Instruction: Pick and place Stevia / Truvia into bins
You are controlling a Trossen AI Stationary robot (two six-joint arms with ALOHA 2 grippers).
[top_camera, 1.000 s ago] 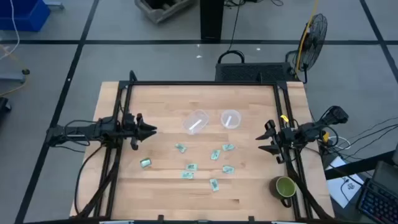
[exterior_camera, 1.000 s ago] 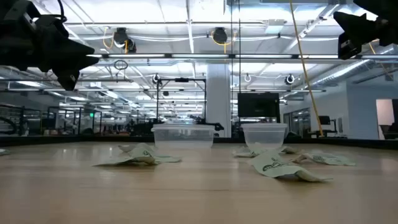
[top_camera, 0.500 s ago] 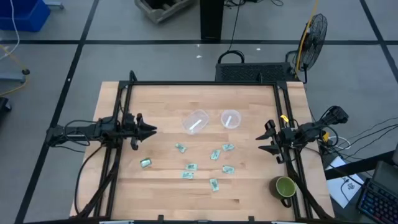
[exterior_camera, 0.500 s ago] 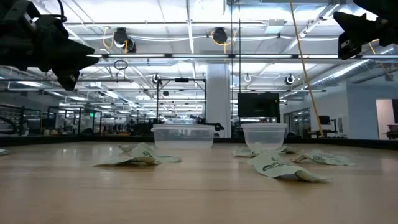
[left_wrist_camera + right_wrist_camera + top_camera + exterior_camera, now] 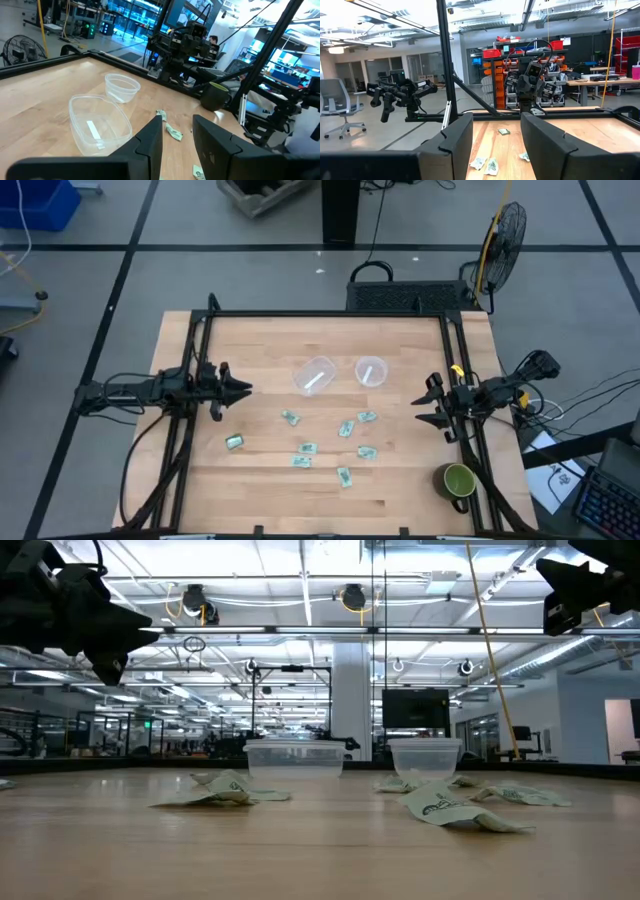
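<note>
I had both arms parked clear of the work, which left the whole scatter exposed from above. The left gripper (image 5: 243,390) hung above the table's (image 5: 400,490) 9 o'clock edge, its fingers (image 5: 150,145) spread to a moderate gap and holding nothing. The right gripper (image 5: 420,402) waited over the 3 o'clock edge, likewise parted and empty.

The Stevia / Truvia sachets (image 5: 308,449) lay loose across the middle of the table toward 6 o'clock, several of them, apart from one another. They were thin paper, pale green and white; in the low view they looked crumpled (image 5: 452,812), with edges lifted off the wood, which I judged would give a fingertip something to catch.

The two bins sat side by side toward 12 o'clock, just beyond the sachets. The left bin (image 5: 314,375) was thin clear plastic and looked squashed out of round, with a white strip inside. The right bin (image 5: 371,370) kept a rounder rim. A glossy green mug (image 5: 459,480) stood near 4 o'clock, outside the scatter. The table was pale, smooth wood.
</note>
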